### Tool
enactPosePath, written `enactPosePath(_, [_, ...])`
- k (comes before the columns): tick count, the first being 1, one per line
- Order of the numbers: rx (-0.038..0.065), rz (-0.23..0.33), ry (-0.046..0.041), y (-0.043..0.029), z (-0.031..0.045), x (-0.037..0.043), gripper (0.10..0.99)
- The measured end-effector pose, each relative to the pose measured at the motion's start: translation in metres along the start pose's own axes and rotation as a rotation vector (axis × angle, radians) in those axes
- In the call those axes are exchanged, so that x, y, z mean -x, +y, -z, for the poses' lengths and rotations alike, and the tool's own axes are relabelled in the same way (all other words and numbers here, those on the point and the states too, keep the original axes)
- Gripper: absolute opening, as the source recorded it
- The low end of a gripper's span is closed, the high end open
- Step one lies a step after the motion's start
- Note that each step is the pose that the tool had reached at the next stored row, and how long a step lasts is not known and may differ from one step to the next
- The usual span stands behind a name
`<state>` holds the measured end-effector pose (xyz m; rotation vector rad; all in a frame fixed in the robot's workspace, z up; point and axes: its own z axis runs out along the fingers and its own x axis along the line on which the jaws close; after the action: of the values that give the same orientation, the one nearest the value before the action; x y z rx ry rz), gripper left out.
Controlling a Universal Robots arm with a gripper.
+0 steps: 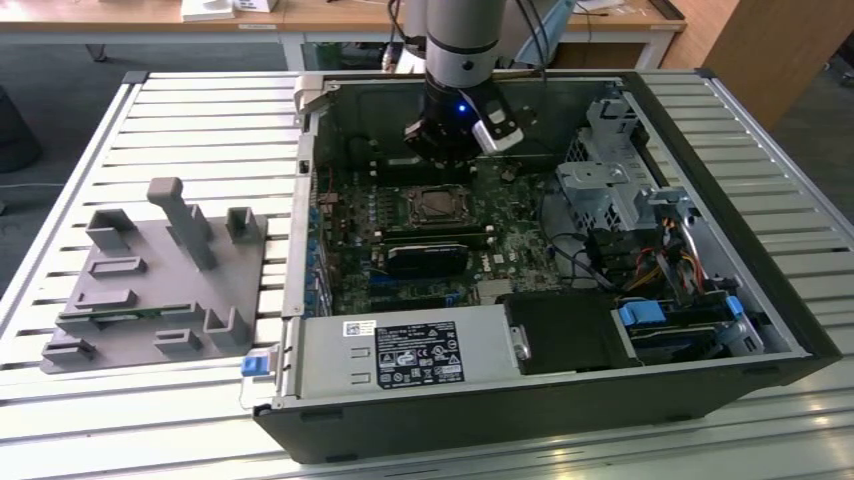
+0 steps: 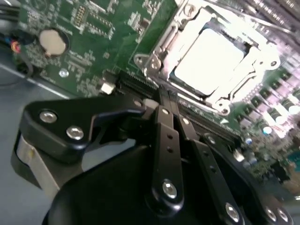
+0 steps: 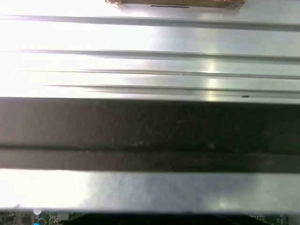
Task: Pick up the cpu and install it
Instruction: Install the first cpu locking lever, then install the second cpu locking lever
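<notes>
Nearest in the exterior view, the silver power supply box (image 1: 400, 355) is sitting at the case's (image 1: 787, 340) 6 o'clock edge, with the grey ridged fixture (image 1: 154, 285) lying at 9. The shiny square cpu (image 2: 208, 58) is resting in its metal socket frame (image 2: 159, 54). The gripper (image 2: 164, 101) is hovering beside it, jaws pinched together, gripping nothing.

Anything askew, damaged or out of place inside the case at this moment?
Nothing stands out. The cpu lies flat and square in the motherboard socket, and the gripper is just beside the socket with nothing in it. No loose parts show on the board.
</notes>
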<state>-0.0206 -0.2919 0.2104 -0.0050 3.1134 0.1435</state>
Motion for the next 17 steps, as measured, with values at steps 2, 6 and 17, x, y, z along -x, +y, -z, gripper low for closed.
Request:
enactPosePath(2, [-0.002,0.0,-0.0001,0.0001,0.0004,0.0,0.106])
enactPosePath(6, [-0.005,0.0,0.0001,-0.0024,0.0006,0.0,0.106])
enactPosePath(17, [-0.007,0.0,0.0001,-0.0064,0.0008,0.0,0.106])
